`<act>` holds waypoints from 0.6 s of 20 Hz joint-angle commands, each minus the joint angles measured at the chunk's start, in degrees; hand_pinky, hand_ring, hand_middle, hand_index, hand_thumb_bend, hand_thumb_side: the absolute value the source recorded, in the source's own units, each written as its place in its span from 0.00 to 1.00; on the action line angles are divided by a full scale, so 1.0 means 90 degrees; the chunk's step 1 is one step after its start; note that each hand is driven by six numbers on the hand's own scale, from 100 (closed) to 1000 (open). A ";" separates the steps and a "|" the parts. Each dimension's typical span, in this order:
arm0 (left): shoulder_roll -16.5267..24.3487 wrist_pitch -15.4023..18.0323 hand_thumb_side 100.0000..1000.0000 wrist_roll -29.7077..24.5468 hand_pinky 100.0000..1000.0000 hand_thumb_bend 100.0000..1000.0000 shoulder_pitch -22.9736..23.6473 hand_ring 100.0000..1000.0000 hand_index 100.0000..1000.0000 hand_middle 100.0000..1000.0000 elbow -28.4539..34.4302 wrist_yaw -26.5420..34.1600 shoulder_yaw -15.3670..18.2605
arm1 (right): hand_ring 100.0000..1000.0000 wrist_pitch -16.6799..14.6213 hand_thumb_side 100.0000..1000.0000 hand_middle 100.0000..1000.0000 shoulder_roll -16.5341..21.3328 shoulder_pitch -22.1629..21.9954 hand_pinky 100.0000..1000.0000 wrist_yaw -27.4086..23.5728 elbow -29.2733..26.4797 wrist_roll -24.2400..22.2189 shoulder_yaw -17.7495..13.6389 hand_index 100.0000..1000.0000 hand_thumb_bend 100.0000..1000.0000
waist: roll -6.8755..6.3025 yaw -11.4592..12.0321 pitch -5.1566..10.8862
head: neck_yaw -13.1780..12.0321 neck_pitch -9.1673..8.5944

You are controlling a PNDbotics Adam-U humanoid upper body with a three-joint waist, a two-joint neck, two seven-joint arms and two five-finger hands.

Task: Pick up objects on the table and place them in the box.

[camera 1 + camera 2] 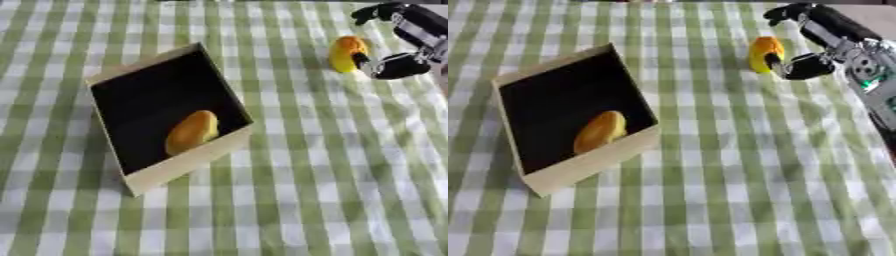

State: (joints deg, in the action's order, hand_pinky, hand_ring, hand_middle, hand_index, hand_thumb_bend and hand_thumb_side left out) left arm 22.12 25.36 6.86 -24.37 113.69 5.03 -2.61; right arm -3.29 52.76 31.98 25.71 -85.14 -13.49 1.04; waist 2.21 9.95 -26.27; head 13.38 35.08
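My right arm (859, 57) reaches in from the upper right corner, black with silver joints, forearm slanting up and leftward across the view. I've got the right hand (802, 42) at the far right side of the table, one finger arching forward over the top and the thumb (807, 66) curled in low, so the hand makes an open C shape. My left hand isn't showing in either eye, so I can say nothing of it.
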 commanded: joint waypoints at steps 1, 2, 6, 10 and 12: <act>0.0067 -0.0012 0.65 -0.0032 0.75 0.00 -0.0064 0.70 0.84 0.78 0.0100 -0.0012 0.0006 | 0.90 0.0014 0.00 0.75 0.0283 0.0107 0.93 0.0032 0.0072 0.0033 -0.0130 0.90 0.19 | -0.0010 0.0016 0.0106 | 0.0043 -0.0126; 0.0062 -0.0016 0.65 -0.0037 0.75 0.00 -0.0065 0.70 0.84 0.78 0.0100 -0.0014 0.0004 | 0.90 0.0014 0.00 0.75 0.0287 0.0117 0.93 0.0037 0.0092 0.0017 -0.0127 0.90 0.19 | -0.0010 0.0019 0.0092 | 0.0047 -0.0136; 0.0047 -0.0024 0.65 -0.0056 0.75 0.00 -0.0082 0.70 0.84 0.78 0.0100 -0.0018 -0.0003 | 0.91 0.0020 0.00 0.76 0.0289 0.0160 0.93 0.0078 0.0161 -0.0031 -0.0116 0.91 0.20 | -0.0013 0.0039 0.0035 | 0.0061 -0.0157; 0.0035 -0.0031 0.65 -0.0070 0.75 0.00 -0.0080 0.70 0.84 0.78 0.0100 -0.0023 -0.0013 | 0.91 0.0081 0.00 0.77 0.0330 0.0196 0.93 0.0309 0.0251 0.0097 -0.0153 0.91 0.25 | -0.0017 0.0070 -0.0022 | 0.0095 -0.0198; 0.0023 -0.0037 0.66 -0.0079 0.75 0.00 -0.0072 0.70 0.84 0.78 0.0100 -0.0031 -0.0015 | 0.92 0.0144 0.00 0.78 0.0351 0.0210 0.93 0.0460 0.0252 0.0244 -0.0183 0.92 0.31 | -0.0017 0.0077 -0.0050 | 0.0106 -0.0216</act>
State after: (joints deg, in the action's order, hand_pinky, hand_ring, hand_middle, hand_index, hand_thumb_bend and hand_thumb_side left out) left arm 21.97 25.00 6.41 -24.67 113.69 4.90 -2.79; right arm -2.25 52.96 33.06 28.82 -82.65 -12.09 0.47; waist 2.19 10.63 -27.94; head 14.16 34.01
